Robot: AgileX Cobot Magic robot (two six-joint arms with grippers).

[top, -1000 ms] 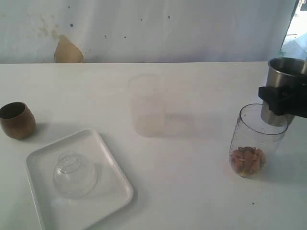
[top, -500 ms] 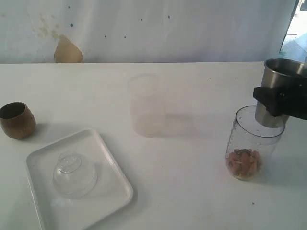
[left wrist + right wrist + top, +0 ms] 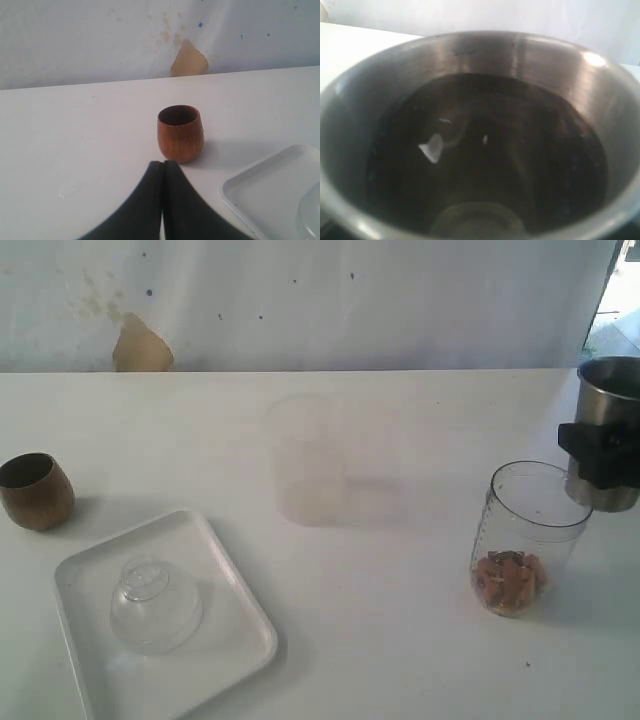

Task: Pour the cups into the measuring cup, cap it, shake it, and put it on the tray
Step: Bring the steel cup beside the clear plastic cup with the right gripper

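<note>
**Steel tumbler [image 3: 606, 400] held upright in right fingers [image 3: 600, 452]**

Measuring cup [image 3: 525, 530] stands on the tabletop [image 3: 400, 590] just beside them, orange bits at its bottom. Left fingers [image 3: 145, 205] are pressed together; wooden cup [image 3: 180, 132] stands just beyond their tips, tray [image 3: 265, 190] nearby.

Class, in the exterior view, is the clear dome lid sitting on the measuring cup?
No, the dome lid lies on the white tray, well apart from the uncapped measuring cup.
</note>
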